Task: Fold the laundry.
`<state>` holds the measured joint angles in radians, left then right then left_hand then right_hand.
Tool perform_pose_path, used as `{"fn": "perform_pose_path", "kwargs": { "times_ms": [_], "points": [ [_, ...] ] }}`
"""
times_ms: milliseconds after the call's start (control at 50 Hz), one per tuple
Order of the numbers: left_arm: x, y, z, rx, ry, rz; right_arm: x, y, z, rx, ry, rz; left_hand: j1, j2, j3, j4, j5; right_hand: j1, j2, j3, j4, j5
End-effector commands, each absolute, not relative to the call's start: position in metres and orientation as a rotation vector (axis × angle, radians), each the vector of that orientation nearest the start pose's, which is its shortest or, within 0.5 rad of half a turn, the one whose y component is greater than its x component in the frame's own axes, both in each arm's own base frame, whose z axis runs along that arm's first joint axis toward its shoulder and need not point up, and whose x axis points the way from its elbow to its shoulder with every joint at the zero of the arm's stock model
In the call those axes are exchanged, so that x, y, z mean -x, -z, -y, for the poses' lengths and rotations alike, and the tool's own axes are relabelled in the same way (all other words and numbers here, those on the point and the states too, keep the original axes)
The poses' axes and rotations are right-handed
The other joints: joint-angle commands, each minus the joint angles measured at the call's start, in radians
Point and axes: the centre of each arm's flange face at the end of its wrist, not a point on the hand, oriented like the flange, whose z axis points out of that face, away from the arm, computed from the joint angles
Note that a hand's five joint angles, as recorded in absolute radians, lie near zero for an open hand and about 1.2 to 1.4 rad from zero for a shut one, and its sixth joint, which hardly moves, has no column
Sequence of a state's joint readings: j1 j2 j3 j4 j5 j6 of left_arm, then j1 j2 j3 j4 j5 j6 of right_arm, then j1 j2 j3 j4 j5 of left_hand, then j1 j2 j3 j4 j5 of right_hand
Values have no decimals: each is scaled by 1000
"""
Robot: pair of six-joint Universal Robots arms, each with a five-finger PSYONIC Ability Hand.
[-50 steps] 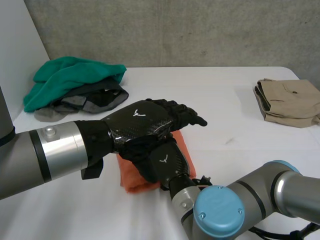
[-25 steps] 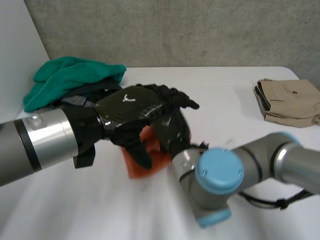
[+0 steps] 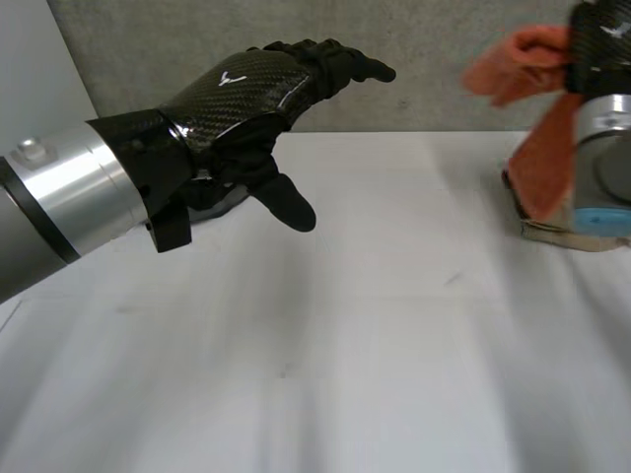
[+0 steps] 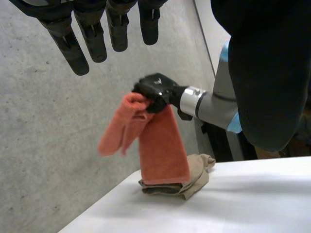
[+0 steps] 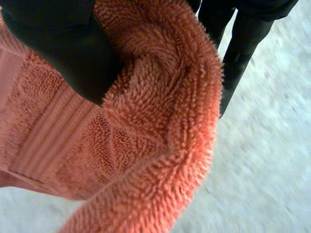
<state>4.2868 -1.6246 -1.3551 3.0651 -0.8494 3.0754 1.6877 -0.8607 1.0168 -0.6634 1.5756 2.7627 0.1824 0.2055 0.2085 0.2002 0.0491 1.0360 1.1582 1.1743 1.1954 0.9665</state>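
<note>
My right hand is up at the far right, shut on a folded orange towel. The towel hangs from that hand, and its lower end reaches a folded tan garment at the table's right edge. The left wrist view shows my right hand gripping the towel by its top, above the tan garment. In the right wrist view the thumb presses into the towel's pile. My left hand hovers high over the table's left half, open and holding nothing, its fingers straight.
The white table stretches bare across the middle and front. A grey concrete wall stands behind it. My left forearm crosses the left side of the table at some height.
My right hand has shut on the orange towel and carried it from the table's middle up to the far right, over the tan garment. My left hand has risen higher.
</note>
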Motion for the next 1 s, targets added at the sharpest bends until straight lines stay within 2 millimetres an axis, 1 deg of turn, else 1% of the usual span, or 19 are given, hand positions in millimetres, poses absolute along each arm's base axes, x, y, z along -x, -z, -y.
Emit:
{"fn": "perform_pose_path", "kwargs": {
  "times_ms": [20, 80, 140, 200, 220, 320, 480, 560, 640, 700, 760, 800, 820, 840, 860, 920, 940, 980, 1000],
  "points": [
    [307, -332, 192, 935, -1497, 1463, -114, -173, 526, 522, 2807, -1900, -8, -31, -34, -26, -49, 360, 238, 222, 201, 255],
    [313, -322, 189, 945, -1458, 1477, -89, -129, 534, 614, 2761, -2044, -8, -31, -34, -26, -49, 360, 238, 222, 201, 255],
    [316, -314, 187, 955, -1431, 1492, -68, -105, 535, 718, 2732, -2166, -8, -31, -34, -26, -49, 360, 238, 222, 201, 255],
    [319, -310, 185, 966, -1422, 1496, -63, -106, 532, 765, 2706, -2195, -8, -31, -34, -26, -49, 302, 180, 163, 142, 197],
    [319, -311, 185, 969, -1421, 1494, -62, -111, 530, 754, 2695, -2177, -8, -31, -34, -26, -49, -460, -583, -599, -620, -565],
    [321, -314, 181, 992, -1429, 1478, -66, -144, 523, 705, 2715, -2077, -8, -31, -34, -26, -49, -861, -984, -1000, -1021, -967],
    [319, -324, 172, 998, -1443, 1466, -57, -192, 487, 661, 2615, -2206, -8, -31, -34, -26, -49, -861, -984, -1000, -1021, -967],
    [315, -327, 169, 994, -1450, 1468, -41, -209, 463, 609, 2474, -2386, -8, -31, -34, -26, -49, -861, -984, -1000, -1021, -967],
    [311, -330, 170, 986, -1475, 1468, -11, -226, 445, 536, 2334, -2677, -8, -31, -34, -26, -49, -861, -984, -1000, -1021, -967],
    [306, -336, 173, 971, -1512, 1464, 8, -253, 444, 561, 2403, -2832, -8, -31, -34, -26, -49, -861, -984, -1000, -1021, -967],
    [303, -344, 177, 956, -1564, 1450, 13, -292, 452, 588, 2684, -2820, -8, -31, -34, -26, -49, -861, -984, -1000, -1021, -967],
    [300, -357, 186, 919, -1656, 1428, 3, -314, 456, 594, 2883, -2688, -8, -31, -34, -26, -49, -861, -984, -1000, -1021, -967],
    [298, -362, 190, 900, -1696, 1419, -17, -339, 458, 595, 3117, -2445, -8, -31, -34, -26, -49, -861, -984, -1000, -1021, -967],
    [295, -373, 199, 845, -1774, 1411, -22, -343, 457, 593, 3159, -2392, -8, -31, -34, -26, -49, -861, -984, -1000, -1021, -967],
    [293, -378, 205, 808, -1818, 1410, -43, -360, 452, 596, 3292, -2173, -8, -31, -34, -26, -49, -861, -984, -1000, -1021, -967],
    [278, -403, 231, 642, -2010, 1413, -86, -378, 436, 649, 3412, -1804, -8, -31, -34, -26, -49, -861, -984, -1000, -1021, -967],
    [272, -408, 240, 600, -2056, 1424, -115, -381, 423, 728, 3424, -1574, -8, -31, -34, -26, -49, -861, -984, -1000, -1021, -967],
    [259, -414, 261, 519, -2141, 1461, -143, -377, 409, 828, 3387, -1382, -8, -31, -34, -26, -49, -861, -984, -1000, -1021, -967],
    [243, -415, 286, 446, -2216, 1523, -157, -372, 402, 884, 3344, -1302, -8, -31, -34, -26, -49, -861, -984, -1000, -1021, -967]
  ]
}}
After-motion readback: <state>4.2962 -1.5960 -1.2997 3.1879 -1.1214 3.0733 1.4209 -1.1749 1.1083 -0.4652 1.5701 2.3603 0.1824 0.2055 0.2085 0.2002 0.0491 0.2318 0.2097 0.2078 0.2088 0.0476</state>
